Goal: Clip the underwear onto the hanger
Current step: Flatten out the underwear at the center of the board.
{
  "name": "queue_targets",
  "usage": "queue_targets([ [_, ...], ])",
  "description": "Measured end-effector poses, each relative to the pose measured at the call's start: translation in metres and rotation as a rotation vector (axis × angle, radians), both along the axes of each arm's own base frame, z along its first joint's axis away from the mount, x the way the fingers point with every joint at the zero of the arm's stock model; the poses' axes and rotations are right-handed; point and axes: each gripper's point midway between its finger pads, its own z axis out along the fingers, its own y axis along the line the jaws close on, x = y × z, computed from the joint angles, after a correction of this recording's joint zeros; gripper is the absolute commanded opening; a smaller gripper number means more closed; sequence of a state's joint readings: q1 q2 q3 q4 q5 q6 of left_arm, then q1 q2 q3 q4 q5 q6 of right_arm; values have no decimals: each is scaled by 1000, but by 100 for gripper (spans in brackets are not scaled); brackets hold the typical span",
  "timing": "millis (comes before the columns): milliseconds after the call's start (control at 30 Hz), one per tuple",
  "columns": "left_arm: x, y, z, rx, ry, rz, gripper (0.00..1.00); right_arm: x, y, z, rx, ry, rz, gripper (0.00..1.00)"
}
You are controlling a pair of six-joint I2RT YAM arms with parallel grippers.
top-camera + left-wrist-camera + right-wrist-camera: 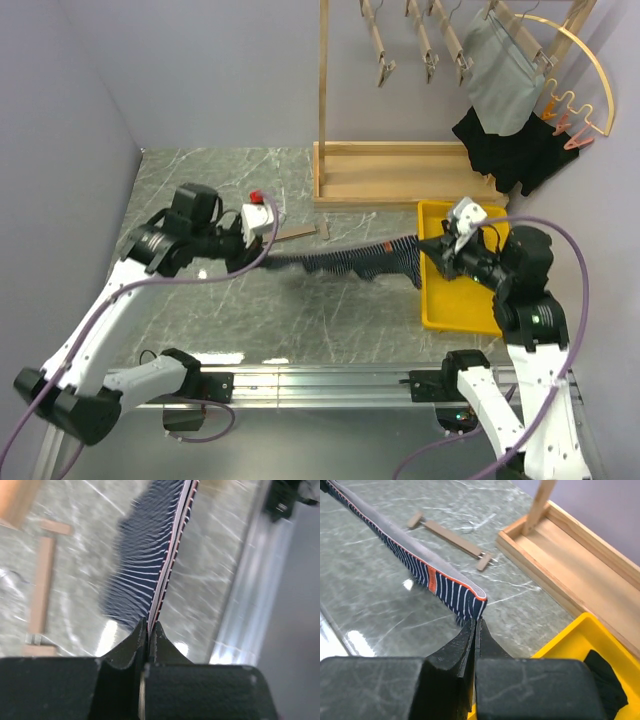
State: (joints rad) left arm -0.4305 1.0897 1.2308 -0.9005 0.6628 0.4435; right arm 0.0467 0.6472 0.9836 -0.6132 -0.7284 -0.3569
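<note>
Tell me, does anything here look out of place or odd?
Yes. A wooden strip lies loose on the table before the rack, while similar pieces hang above. The underwear, stretched between the left fingers and right fingers, fits the task.

Motion-blurred underwear [140, 565] in the left wrist view

Bright, glare on table [360, 640], left-wrist blur
</note>
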Motion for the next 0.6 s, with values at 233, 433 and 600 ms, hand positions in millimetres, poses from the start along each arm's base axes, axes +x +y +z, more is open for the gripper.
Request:
queue_targets([
  [233,-59,19,7,2,19,-68,0,-38,8,-3,-13,-16,88,0],
  [433,-52,22,-42,123,198,-62,0,-2,17,-60,-21,195,114,0],
  [600,-25,33,-138,336,443,8,0,47,36,-142,-45,500,97,0],
])
